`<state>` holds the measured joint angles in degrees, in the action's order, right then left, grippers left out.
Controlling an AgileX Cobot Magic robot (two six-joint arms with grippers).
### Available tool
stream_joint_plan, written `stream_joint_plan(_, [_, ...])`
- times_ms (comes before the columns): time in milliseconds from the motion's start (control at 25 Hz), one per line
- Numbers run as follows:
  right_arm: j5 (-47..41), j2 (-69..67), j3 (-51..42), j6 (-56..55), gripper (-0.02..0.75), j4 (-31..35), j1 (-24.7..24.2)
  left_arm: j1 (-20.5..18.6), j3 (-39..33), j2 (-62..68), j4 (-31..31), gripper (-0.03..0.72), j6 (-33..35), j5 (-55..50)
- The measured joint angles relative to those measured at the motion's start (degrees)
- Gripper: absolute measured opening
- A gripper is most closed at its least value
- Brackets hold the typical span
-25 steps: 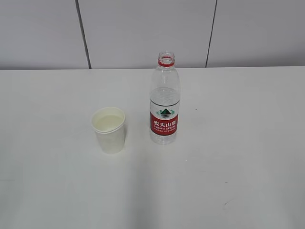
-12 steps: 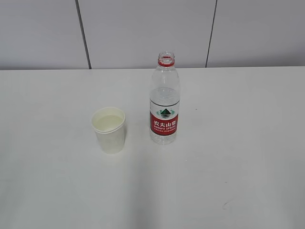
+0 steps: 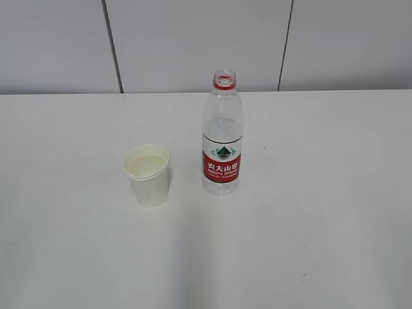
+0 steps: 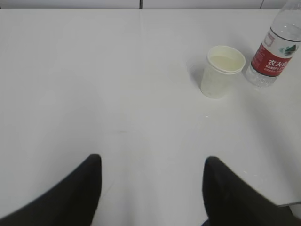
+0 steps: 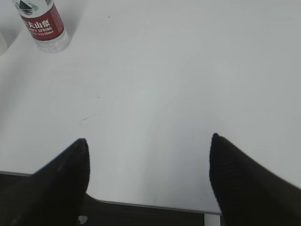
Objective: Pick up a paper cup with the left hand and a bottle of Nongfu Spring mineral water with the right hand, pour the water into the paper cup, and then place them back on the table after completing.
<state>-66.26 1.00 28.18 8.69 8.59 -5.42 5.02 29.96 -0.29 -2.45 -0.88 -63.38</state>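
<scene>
A white paper cup [image 3: 147, 175] stands upright on the white table [image 3: 309, 212] and looks empty. It also shows in the left wrist view [image 4: 222, 71]. An uncapped Nongfu Spring bottle [image 3: 223, 135] with a red label stands just right of the cup, apart from it; it shows in the left wrist view [image 4: 276, 54] and the right wrist view [image 5: 42, 23]. My left gripper [image 4: 153, 162] is open and empty, well back from the cup. My right gripper [image 5: 148, 141] is open and empty near the table's front edge. Neither gripper shows in the exterior view.
A grey panelled wall [image 3: 193, 45] runs behind the table's far edge. The table's front edge [image 5: 150, 205] shows in the right wrist view, with dark floor below it. A faint scuff mark [image 3: 304, 277] lies at the front right.
</scene>
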Motion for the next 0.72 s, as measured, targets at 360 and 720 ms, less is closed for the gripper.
stream_joint_plan(360, [0.0, 0.0, 0.0, 0.0, 0.587, 0.0, 0.1, 0.0, 0.0, 0.0, 0.0, 0.426, 0.0, 0.0])
stream_joint_plan(720, [0.0, 0.0, 0.0, 0.0, 0.587, 0.0, 0.5, 0.0, 0.0, 0.0, 0.0, 0.426, 0.0, 0.0])
